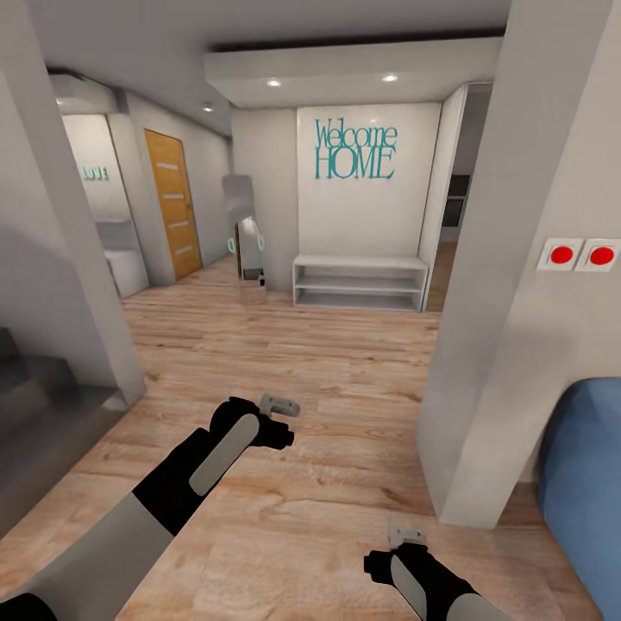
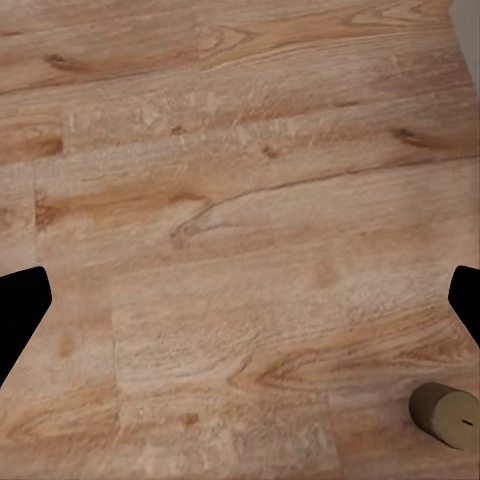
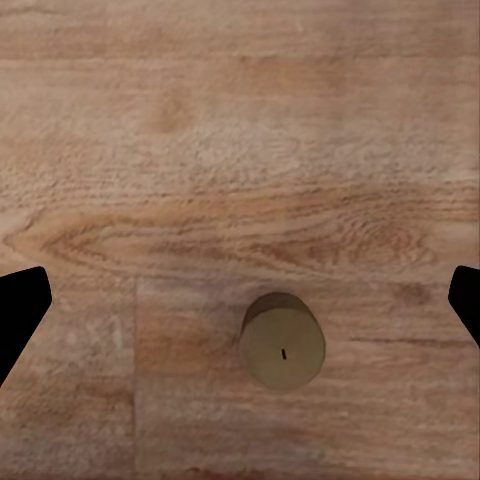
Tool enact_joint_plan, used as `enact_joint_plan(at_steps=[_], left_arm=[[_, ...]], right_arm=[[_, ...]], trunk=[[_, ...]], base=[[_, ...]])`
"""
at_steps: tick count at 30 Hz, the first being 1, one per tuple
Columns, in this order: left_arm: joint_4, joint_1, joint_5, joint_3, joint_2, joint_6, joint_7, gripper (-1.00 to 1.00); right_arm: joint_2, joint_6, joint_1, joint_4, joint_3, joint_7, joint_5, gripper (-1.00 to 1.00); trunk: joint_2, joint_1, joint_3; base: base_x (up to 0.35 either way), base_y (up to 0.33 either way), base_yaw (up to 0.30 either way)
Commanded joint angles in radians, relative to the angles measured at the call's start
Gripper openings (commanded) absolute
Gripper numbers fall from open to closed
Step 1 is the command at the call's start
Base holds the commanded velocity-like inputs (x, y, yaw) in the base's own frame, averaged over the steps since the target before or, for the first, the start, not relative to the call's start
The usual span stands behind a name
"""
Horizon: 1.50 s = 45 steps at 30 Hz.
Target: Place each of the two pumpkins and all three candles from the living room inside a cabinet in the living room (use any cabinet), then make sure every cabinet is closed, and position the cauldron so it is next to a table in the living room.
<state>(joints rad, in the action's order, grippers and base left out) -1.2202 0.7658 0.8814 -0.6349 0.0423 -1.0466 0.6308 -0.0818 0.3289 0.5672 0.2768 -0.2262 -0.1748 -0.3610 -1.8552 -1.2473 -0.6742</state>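
A pale wood-plank floor (image 1: 285, 345) runs through a white-walled hallway toward a wall bearing teal "Welcome HOME" lettering (image 1: 355, 150), with a white open shelf bench (image 1: 359, 282) set beneath it. An orange-brown door (image 1: 172, 203) stands along the left side, a leaning mirror (image 1: 250, 250) stands near the bench, and two red round switches (image 1: 580, 254) sit on a grey pillar at right, beside the edge of a blue seat (image 1: 582, 483).

The robot's two black-and-grey arms reach forward and down over the bare planks. The left gripper (image 1: 281, 404) hangs above the floor, its dark fingertips (image 2: 20, 310) set wide apart at the edges of the left wrist view, with nothing between them. The right gripper (image 1: 407, 533) is likewise spread wide and holds nothing.

One candle (image 3: 282, 341), a stubby grey-beige cylinder with a small dark wick mark on top, stands upright on the floor, seen from above in the right wrist view between the parted fingertips (image 3: 20, 310) and clear of both. A candle (image 2: 446, 415) also shows in the left wrist view, off to one side of that gripper; whether it is the same one cannot be told.
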Motion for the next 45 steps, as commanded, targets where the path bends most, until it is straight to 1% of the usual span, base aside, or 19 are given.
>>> enact_joint_plan(at_steps=[1,15,22,25,45], left_arm=[[0.000,0.001,0.010,-0.002,0.001,-0.001,0.010,1.00],[0.000,0.001,0.007,-0.003,0.001,-0.001,0.012,1.00],[0.000,0.001,0.007,-0.003,0.001,-0.001,0.012,1.00],[0.000,0.001,0.007,-0.003,0.001,-0.001,0.012,1.00],[0.002,0.001,0.005,-0.003,0.001,-0.001,0.012,1.00]], right_arm=[[0.001,0.004,0.000,0.002,-0.008,-0.008,-0.010,1.00],[0.006,0.003,0.000,0.001,-0.008,-0.008,-0.010,1.00],[0.022,0.004,0.000,0.001,-0.008,-0.008,-0.010,1.00],[0.025,0.004,0.000,0.001,-0.007,-0.008,-0.011,1.00],[0.027,0.002,0.000,-0.009,-0.005,-0.008,-0.011,1.00]], trunk=[[-0.008,-0.004,-0.004],[-0.106,-0.058,-0.048],[-0.155,-0.084,-0.070],[-0.176,-0.096,-0.079],[-0.316,-0.173,-0.142]], base=[[0.000,0.000,0.000],[0.000,0.000,0.000],[0.000,0.000,0.000],[0.000,0.000,0.000],[0.000,0.000,0.000]])
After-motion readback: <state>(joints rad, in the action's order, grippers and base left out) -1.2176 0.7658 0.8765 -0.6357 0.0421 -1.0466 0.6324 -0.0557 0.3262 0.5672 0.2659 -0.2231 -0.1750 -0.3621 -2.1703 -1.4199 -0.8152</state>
